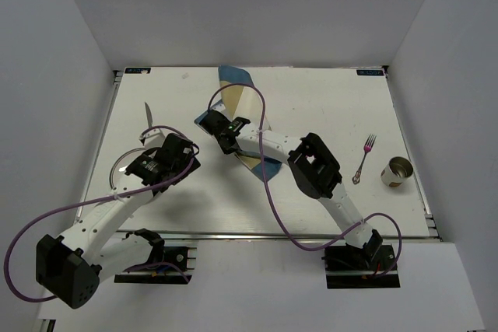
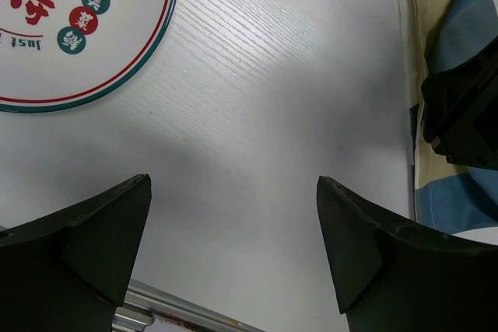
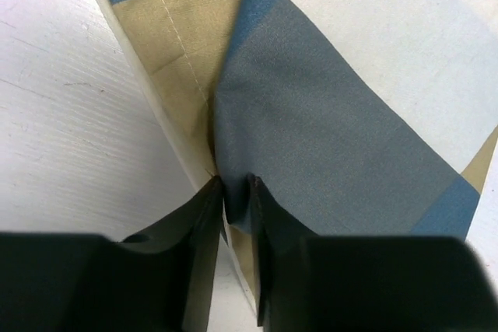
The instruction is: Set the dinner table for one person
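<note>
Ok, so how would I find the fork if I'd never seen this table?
Look down on the white dinner table and go to its right side, well right of the checked placemat. The fork lies flat there, just left of a shiny metal cup, not touching it. It is the only thin, pronged thing on that side, and it looks purplish.

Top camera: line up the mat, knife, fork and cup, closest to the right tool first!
1. Checked mat, pinched in the right tool.
2. Knife, to its left.
3. Fork, right side.
4. Metal cup, far right.
</note>
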Controlling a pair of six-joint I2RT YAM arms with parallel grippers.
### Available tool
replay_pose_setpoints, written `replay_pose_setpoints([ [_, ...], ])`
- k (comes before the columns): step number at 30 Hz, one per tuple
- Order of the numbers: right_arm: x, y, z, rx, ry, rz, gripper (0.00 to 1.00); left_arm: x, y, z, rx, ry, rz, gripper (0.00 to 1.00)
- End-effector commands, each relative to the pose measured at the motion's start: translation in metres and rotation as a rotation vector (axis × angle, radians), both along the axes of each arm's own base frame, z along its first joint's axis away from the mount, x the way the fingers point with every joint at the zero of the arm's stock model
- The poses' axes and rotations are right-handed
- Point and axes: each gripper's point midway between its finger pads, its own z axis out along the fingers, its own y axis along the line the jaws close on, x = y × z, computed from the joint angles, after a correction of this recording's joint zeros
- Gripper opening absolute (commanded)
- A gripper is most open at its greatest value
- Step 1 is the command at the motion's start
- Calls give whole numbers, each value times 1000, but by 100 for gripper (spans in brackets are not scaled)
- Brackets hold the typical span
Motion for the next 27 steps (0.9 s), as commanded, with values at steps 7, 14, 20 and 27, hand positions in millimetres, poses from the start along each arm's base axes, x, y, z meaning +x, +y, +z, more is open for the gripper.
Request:
replay_pose_setpoints([
  [7,5,14,38,96,-40,14,46,1,-1,5,-5,-27,-22,97],
  [14,3,12,45,120,-38,19,38,2,-2,6,-10,-33,-29,97],
  [20,3,7,40,94,-40,12,30,3,-3,8,-11,-36,-35,97],
  [27,4,4,28,69,-30,6,27,3,-3,9,-9,-38,-40,97],
])
